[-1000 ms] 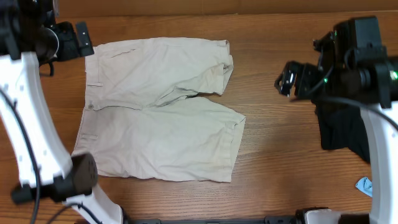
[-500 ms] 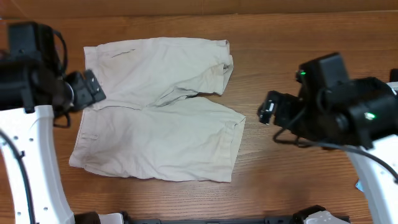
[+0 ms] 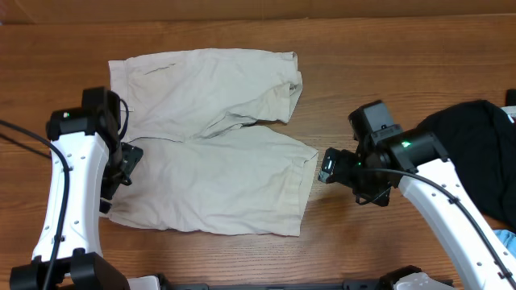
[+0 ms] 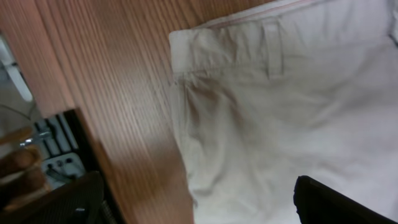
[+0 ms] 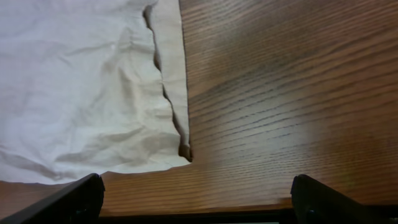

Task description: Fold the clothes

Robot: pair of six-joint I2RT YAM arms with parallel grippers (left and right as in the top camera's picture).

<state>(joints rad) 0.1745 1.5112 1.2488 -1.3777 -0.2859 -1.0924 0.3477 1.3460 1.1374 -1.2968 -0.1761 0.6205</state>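
The khaki shorts (image 3: 205, 141) lay spread flat on the wooden worktop (image 3: 363, 72), left of centre, waistband to the left and the 2 legs pointing right, the far leg rumpled at its hem. The left gripper (image 3: 121, 165) hung over the waistband edge; its wrist view showed a belt loop (image 4: 272, 46) and the waistband corner, jaws set wide apart. The right gripper (image 3: 329, 165) sat just beside the near leg's hem, well above bare wood, and its wrist view showed the jaws spread wide too, the hem (image 5: 171, 81) lying between them. A black garment (image 3: 476, 153) lay bunched at the right edge, a light blue cloth (image 3: 506, 239) just near of it.
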